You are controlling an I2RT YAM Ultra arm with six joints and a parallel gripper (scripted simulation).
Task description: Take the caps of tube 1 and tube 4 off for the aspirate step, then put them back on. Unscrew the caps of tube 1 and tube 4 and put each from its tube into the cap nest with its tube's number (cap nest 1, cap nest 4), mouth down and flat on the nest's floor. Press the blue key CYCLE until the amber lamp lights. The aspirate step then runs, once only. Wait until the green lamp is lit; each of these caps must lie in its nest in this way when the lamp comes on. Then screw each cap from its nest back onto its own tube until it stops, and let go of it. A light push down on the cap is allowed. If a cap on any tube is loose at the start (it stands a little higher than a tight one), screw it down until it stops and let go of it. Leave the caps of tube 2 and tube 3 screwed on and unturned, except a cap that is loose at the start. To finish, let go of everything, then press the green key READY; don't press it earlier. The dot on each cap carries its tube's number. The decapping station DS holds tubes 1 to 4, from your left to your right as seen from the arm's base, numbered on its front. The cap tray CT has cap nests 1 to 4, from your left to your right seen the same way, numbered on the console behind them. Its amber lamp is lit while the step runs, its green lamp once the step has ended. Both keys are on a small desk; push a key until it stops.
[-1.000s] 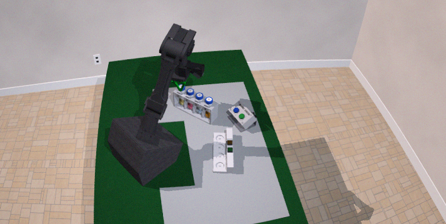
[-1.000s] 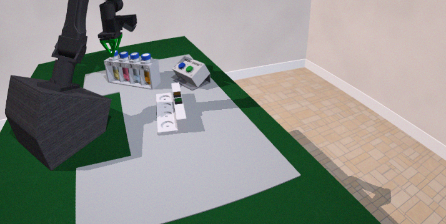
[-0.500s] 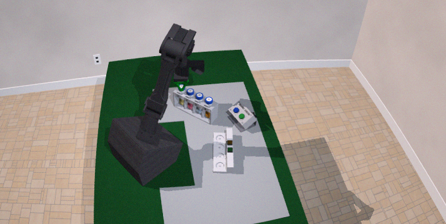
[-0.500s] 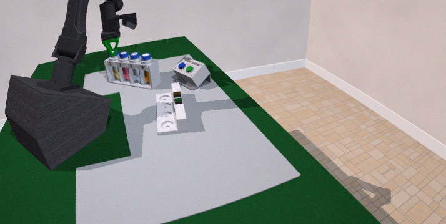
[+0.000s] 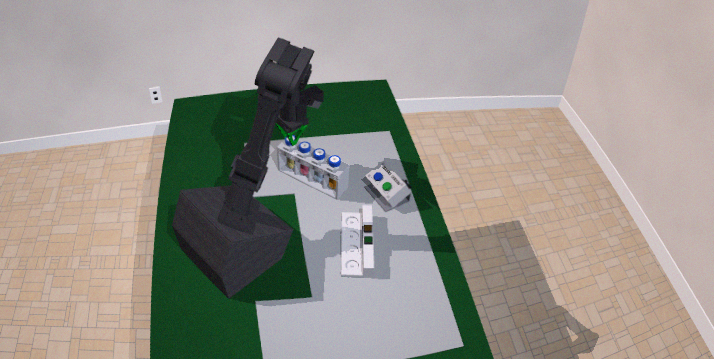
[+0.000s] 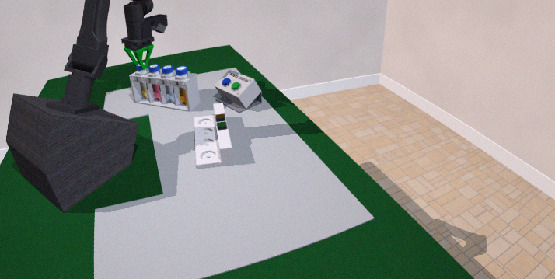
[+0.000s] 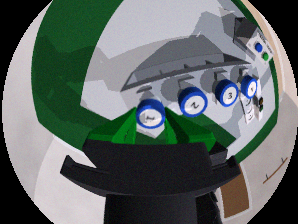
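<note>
The decapping station [image 5: 312, 167] [image 6: 163, 88] holds four tubes with blue caps. My gripper [image 5: 291, 138] [image 6: 141, 64] has green fingers and stands straight down over the leftmost tube, tube 1. It is shut on the cap of tube 1 [image 7: 150, 115], which sits on its tube. The caps of tube 2 [image 7: 193, 102], tube 3 [image 7: 228, 92] and tube 4 [image 7: 249, 86] sit on their tubes. The white cap tray [image 5: 352, 243] [image 6: 206, 140] has empty nests. The lamps on its console [image 6: 221, 120] look dark.
The key desk [image 5: 387, 186] [image 6: 239, 88] with the blue key [image 5: 378, 176] and the green key [image 5: 386, 186] stands right of the station. The arm's dark base [image 5: 230, 237] stands to the left on the green mat.
</note>
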